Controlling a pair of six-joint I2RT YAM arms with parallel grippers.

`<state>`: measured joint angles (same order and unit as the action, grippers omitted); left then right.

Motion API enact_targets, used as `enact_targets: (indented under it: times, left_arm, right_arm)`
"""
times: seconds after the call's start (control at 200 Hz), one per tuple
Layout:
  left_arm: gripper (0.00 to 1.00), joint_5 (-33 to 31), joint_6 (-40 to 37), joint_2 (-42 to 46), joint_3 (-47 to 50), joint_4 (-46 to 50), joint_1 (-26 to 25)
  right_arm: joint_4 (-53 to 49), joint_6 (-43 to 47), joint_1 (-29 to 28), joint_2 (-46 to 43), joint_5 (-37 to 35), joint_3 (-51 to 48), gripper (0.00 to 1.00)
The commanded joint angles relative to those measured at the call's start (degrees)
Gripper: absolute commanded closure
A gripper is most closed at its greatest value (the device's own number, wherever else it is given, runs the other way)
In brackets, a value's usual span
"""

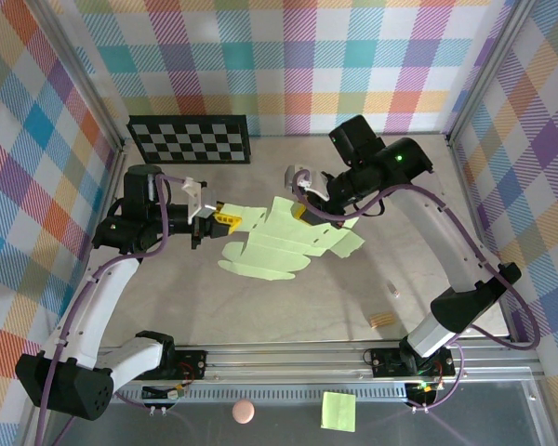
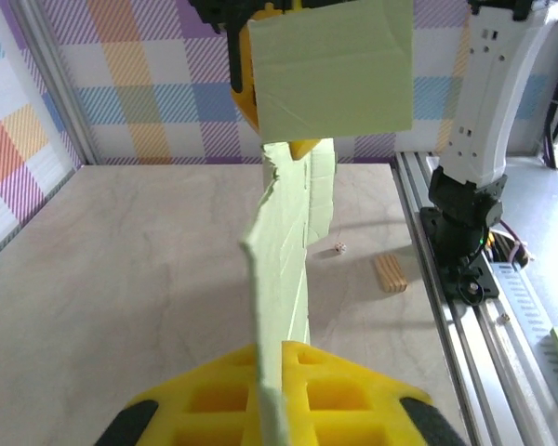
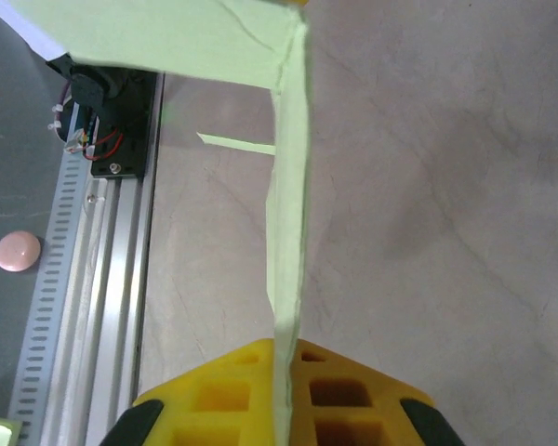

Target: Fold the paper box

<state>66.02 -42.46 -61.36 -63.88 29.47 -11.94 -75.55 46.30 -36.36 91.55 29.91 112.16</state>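
paper box (image 1: 274, 246): likely light, floppy; hold by edges
left gripper (image 1: 227, 219): pinching its left edge
right gripper (image 1: 299, 209): pinching its far flap

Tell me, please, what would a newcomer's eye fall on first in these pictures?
The pale lime-green paper box draws the eye first, held up in the air above mid-table between the two arms. The left gripper pinches its left end and the right gripper its far edge, both closed on the card. Behind them a black-and-white checkerboard lies at the back left, against loud plaid walls.
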Motion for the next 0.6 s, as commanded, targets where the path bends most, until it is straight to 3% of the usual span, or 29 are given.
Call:
enact_targets:
  times: [0.0,0.105,0.245,0.375,0.445,0.595]
  left_arm:
    - [0.63,-1.36,4.94,1.67,0.58,-6.16,-0.45]
    - [0.39,-8.16,16.37,2.49,2.79,-17.31,-0.39]
    - [0.29,-16.86,28.72,1.88,3.69,-23.73,0.18]
    - [0.21,-21.48,40.95,-1.27,2.02,-25.68,1.51]
    - [0.2,-19.65,45.76,-4.05,0.37,-24.93,2.67]
    - [0.26,-18.28,57.58,-8.89,1.49,-32.85,3.51]
  right_arm:
    - [1.34,-2.45,-0.33,-0.33,0.3,-1.08,1.0]
    - [4.49,-7.05,0.25,-0.36,2.44,-2.74,1.0]
    - [12.57,-18.58,2.19,-0.3,8.85,-5.82,1.0]
    - [27.01,-34.05,5.45,-1.65,13.94,-13.64,1.0]
    - [35.6,-44.87,7.06,-1.65,16.3,-18.0,1.0]
    - [54.42,-66.41,9.66,-1.01,19.41,-27.52,1.0]
